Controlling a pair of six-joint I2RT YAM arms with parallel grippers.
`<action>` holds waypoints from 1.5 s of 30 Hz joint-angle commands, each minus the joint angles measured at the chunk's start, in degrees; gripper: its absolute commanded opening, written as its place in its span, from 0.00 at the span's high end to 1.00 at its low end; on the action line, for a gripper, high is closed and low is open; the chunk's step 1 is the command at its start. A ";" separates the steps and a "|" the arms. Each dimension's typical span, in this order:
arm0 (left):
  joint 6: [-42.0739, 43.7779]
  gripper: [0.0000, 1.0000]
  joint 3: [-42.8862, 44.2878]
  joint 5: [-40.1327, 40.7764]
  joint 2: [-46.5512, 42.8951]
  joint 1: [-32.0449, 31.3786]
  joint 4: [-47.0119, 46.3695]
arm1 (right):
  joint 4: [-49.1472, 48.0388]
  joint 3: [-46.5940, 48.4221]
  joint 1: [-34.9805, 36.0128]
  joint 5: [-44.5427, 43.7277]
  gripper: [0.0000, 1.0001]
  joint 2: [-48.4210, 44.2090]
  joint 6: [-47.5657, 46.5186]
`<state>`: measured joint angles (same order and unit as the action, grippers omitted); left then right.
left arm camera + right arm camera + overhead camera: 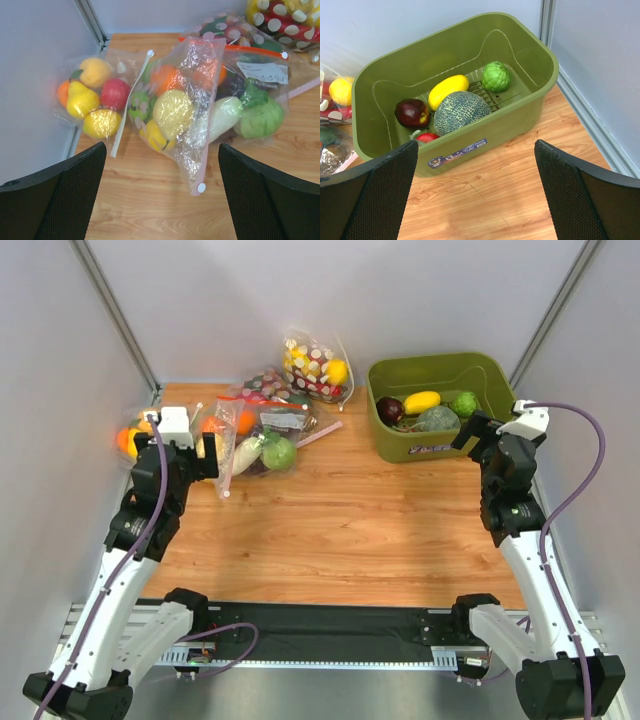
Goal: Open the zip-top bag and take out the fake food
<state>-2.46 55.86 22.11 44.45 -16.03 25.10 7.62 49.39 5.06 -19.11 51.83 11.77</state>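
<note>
At about ten o'clock on the table (350,530), the left gripper (161,147) is seen hovering with its fingers spread wide and nothing between them, aimed at a cluster of bags. At nine o'clock in the left wrist view, a wall-side bag (95,95) of fruit is pressed against the panel; it is not taken to be the one wanted. Just beside it, at the centre of that view, the zip-top bag (192,75) is found lying tilted, its lower corner pointing to six o'clock. The fake food (172,112) is packed inside: a yellow ball, orange ones at its twelve o'clock, green ones at its nine o'clock. The load is judged light but round and loose, so shifting is to be expected once the bag is lifted. The film is thin, crinkly and soft, and is likely to slip and buckle under the pads. The pale zip strip (206,145) along the three o'clock edge, ending in a white slider (201,188), is judged the firmest place to be gripped, though the overlapping plastic makes it hard to tell whether that edge is truly the mouth. Toward three o'clock the bag with a red zip strip (262,70), and at one o'clock the polka-dotted bag (280,20), are to be avoided. At two o'clock on the table the green tub (455,45) is seen holding other fruit, and the right gripper (476,145) is held before it, jaws apart and empty.
</note>
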 commanded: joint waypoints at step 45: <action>-12.31 0.45 -6.55 11.38 34.57 -6.91 -7.88 | 1.26 3.52 -0.05 1.10 0.00 1.96 -0.69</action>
<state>-16.27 49.34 34.04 79.07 -22.59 19.90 8.34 50.33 5.06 -18.41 54.70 11.75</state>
